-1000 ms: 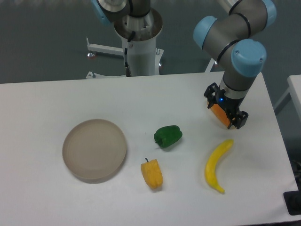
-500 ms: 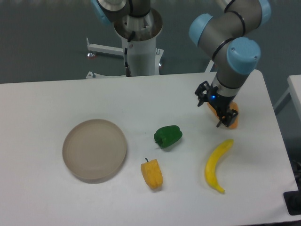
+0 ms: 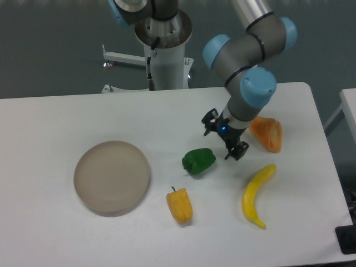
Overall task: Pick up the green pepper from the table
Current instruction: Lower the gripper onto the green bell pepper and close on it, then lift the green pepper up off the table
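The green pepper (image 3: 198, 161) lies on the white worktop (image 3: 55, 117) near its middle, with the yellow pepper (image 3: 179, 205) just below and left of it and the round beige plate (image 3: 112, 177) well off to its left. The claw (image 3: 225, 137) hangs just up and right of it, fingers spread wide with nothing between them, not touching the pepper. Farther right lie the orange-brown croissant (image 3: 267, 133) and, below it, the banana (image 3: 256, 194).
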`<control>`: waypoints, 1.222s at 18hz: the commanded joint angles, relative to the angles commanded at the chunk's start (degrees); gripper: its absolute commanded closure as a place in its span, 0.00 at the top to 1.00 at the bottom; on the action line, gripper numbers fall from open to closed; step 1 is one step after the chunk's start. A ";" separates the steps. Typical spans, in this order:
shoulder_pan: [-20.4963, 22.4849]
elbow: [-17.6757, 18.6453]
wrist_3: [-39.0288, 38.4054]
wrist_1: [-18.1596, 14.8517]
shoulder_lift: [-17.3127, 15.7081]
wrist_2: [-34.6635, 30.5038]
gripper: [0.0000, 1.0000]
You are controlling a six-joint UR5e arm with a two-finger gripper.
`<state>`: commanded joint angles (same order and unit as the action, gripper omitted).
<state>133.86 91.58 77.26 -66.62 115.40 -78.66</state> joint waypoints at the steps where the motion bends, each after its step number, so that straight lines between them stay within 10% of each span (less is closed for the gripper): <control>1: -0.35 -0.09 0.00 0.00 0.09 0.00 1.00; 7: -1.85 0.00 -0.18 0.00 2.02 0.00 0.98; 12: -2.11 -0.52 -1.41 0.00 2.12 -0.09 0.04; 22: 1.75 -9.47 -1.06 -4.99 -2.81 -8.70 0.00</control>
<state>135.61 82.11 76.20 -71.61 112.58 -87.36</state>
